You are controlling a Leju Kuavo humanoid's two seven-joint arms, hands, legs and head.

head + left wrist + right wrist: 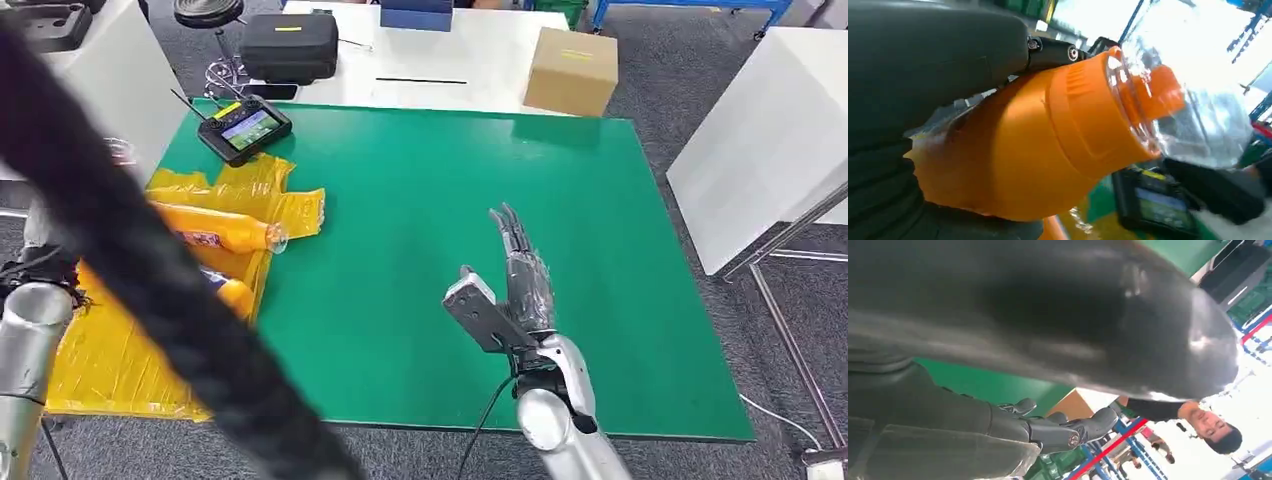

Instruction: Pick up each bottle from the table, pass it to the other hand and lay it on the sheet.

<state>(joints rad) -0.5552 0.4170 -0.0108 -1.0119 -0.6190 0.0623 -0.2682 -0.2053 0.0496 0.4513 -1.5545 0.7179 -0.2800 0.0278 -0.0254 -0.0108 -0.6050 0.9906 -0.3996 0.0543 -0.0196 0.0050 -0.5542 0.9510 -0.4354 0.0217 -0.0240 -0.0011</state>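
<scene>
Left robot hand [923, 125] grips an orange plastic bottle with a clear cap [1048, 145] for laying down.
The right robot hand [505, 290] hangs empty, fingers spread, over the green counter [420, 250]; the crinkled yellow sheet [110, 370] at the left already carries two orange bottles [215, 232].

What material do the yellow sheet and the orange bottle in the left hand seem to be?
The yellow sheet looks like thin glossy plastic film: it is crinkled and shiny. The orange bottle seems smooth plastic under a clear cap, probably rigid; the left hand holds it.
</scene>
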